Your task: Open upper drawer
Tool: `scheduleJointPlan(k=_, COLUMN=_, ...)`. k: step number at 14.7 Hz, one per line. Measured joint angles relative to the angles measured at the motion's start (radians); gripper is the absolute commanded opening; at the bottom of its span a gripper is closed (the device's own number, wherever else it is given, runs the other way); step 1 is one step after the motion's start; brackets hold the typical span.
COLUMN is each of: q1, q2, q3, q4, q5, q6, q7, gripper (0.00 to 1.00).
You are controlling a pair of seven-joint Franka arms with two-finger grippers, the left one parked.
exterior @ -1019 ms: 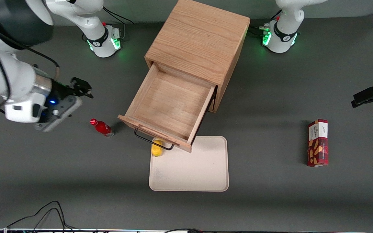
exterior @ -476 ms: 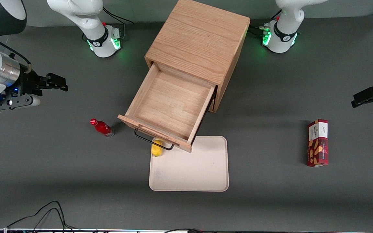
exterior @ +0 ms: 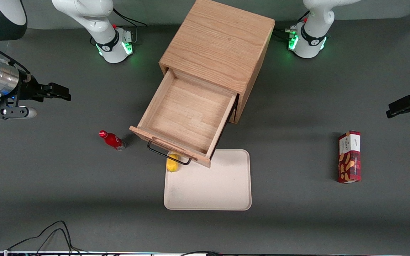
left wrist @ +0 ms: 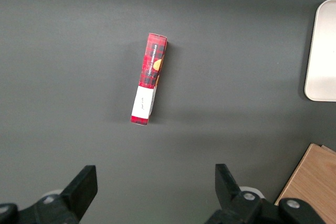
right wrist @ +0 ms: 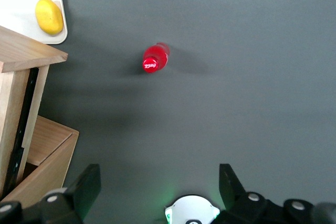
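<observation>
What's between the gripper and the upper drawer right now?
Only bare table. In the front view the gripper, open, hangs toward the working arm's end, well apart from the pulled-out upper drawer. The red bottle stands nearer the camera, off that stretch.

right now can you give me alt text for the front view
The upper drawer of a light oak cabinet stands pulled out and empty, its front overhanging a lemon on a beige tray. The open gripper hovers toward the working arm's end.
</observation>
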Motion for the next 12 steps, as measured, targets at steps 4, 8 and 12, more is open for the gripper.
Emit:
scheduleJointPlan(k=4, q1=-0.002, q2=-0.034, q3=0.0, q4=-0.107, q5=-0.008, q6=0.081, q7=0.008, gripper=1.0)
scheduleJointPlan(k=8, q1=0.237, q2=-0.111, q3=-0.227, q4=-0.18, q5=-0.008, q6=0.11, q7=0.035, gripper=1.0)
scheduleJointPlan(k=12, q1=0.359, q2=-0.173, q3=-0.34, q4=-0.176, q5=-0.008, q6=0.112, q7=0.064, gripper=1.0)
